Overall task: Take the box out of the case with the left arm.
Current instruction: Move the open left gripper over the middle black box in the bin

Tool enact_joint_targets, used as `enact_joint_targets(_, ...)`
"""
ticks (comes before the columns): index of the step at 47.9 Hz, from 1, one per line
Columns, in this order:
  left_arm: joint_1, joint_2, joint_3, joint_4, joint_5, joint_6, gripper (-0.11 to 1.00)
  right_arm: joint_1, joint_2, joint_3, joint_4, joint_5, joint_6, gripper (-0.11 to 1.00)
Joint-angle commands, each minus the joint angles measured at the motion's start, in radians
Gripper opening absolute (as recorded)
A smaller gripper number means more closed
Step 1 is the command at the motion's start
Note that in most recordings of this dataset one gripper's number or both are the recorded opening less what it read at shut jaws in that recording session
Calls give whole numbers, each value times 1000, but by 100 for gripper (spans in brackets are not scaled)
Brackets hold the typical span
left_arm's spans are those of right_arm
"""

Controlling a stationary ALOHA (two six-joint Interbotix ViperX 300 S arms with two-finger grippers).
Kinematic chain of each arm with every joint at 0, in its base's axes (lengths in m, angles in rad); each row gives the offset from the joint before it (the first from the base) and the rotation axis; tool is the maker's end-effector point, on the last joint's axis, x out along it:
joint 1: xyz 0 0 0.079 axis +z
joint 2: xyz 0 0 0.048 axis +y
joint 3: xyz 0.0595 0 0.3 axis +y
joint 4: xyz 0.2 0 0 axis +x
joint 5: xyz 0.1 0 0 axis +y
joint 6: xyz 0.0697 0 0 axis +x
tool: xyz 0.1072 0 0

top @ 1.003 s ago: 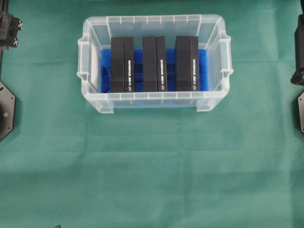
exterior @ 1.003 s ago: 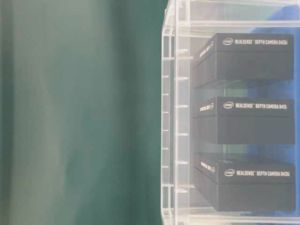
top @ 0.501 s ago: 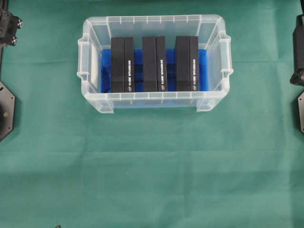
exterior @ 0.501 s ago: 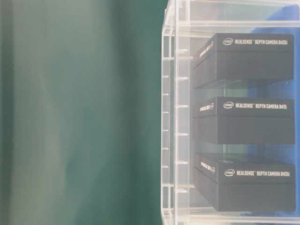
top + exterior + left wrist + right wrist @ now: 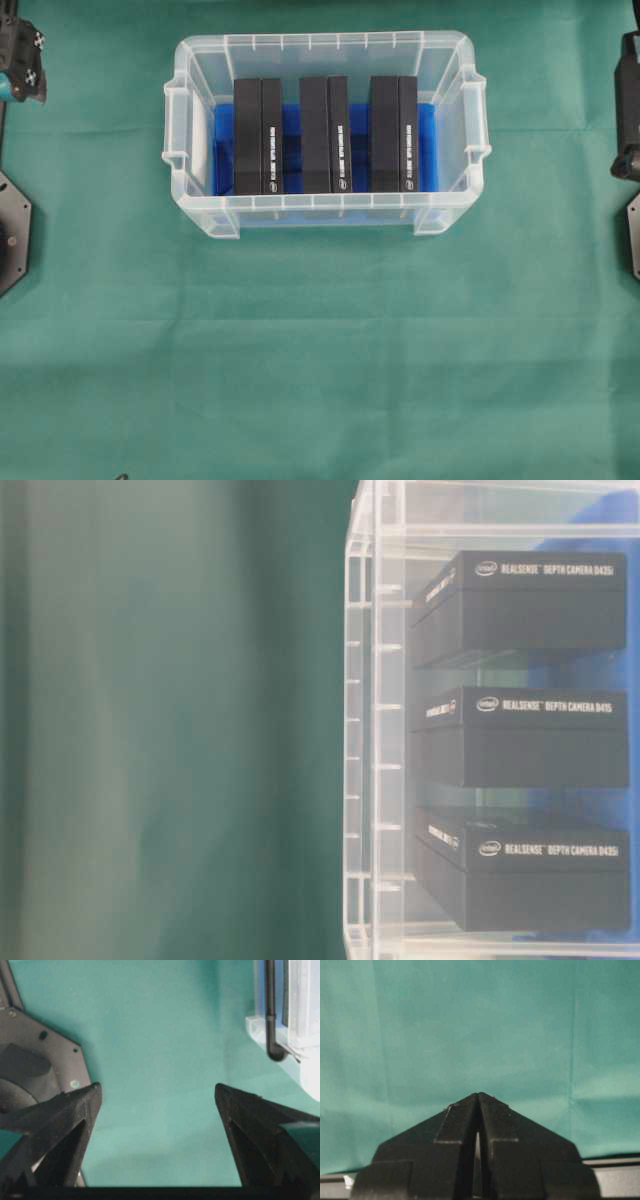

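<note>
Left gripper [image 5: 157, 1092] fingers apart, empty, well apart from case [image 5: 195, 205]. Right gripper [image 5: 478, 1096] fingers together. Three boxes [image 5: 258, 137] packed closely: risk of finger striking neighbouring box or rim.

Left arm [image 5: 18, 62] is clipped by the top-left edge of the overhead view; only a bit of its head shows, jaws not readable there. Right arm [image 5: 628, 105] is cut by the right edge the same way.

Table-level view: case [image 5: 365, 730] runs off the right, top and bottom edges, with its far side out of frame. The lowest box [image 5: 525, 875] is partly blurred through the clear wall. Green cloth [image 5: 170, 720] is soft and out of focus.

Left wrist view: only a corner of the case [image 5: 300, 1035] shows, clipped at the right edge. Box print in the overhead view is too small to read.
</note>
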Motion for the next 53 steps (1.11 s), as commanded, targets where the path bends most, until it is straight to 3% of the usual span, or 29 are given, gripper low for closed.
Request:
enact_joint_targets(1, -11, -2, -18, -2, -3, -3, 98, -2, -2, -28, -3, 9, 3, 1)
enact_joint_targets(27, -135, 138, -104, -6, -20, -150, 97, 0, -2, -28, -2, 23, 3, 1)
enact_joint_targets(53, -189, 469, -407, -6, -75, -198, 97, -2, -2, -28, -2, 23, 3, 1)
